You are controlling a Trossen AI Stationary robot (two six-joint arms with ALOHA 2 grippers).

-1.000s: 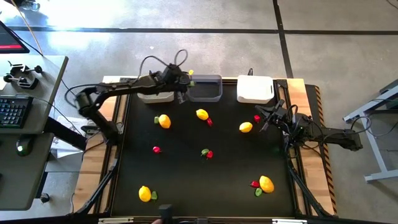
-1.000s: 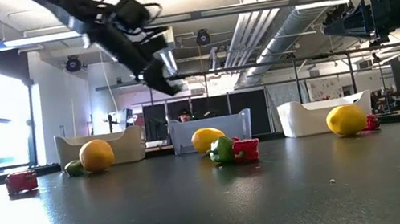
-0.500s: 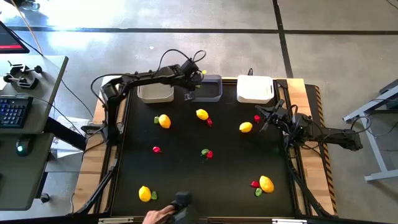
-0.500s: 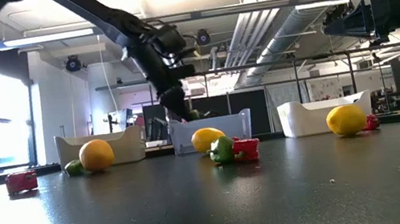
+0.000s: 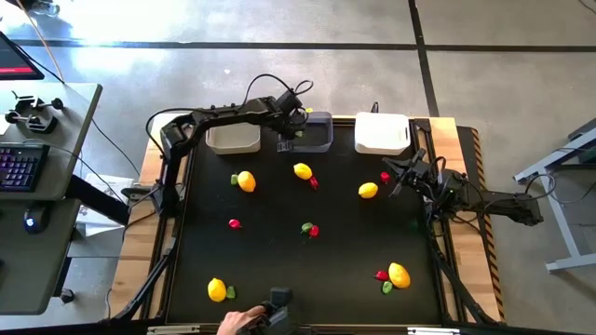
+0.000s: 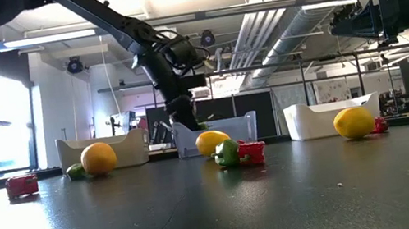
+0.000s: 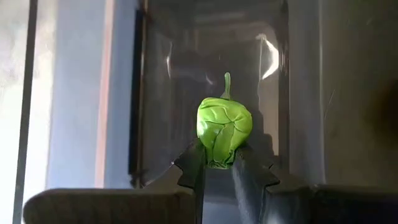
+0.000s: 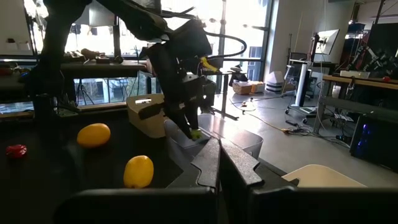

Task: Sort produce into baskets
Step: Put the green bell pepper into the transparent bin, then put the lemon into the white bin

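While the left gripper [image 7: 217,167] pinches a green pepper [image 7: 224,126] between its fingertips over the grey bin [image 5: 308,132], the step in hand looks like the drop. To do it well, the arm should stay centred over the bin's floor, away from the walls, and part its fingers only once the pepper hangs low, so it does not bounce out. The right gripper [image 8: 219,163] waits clenched and empty at the table's right edge, near the white bin [image 5: 382,133].
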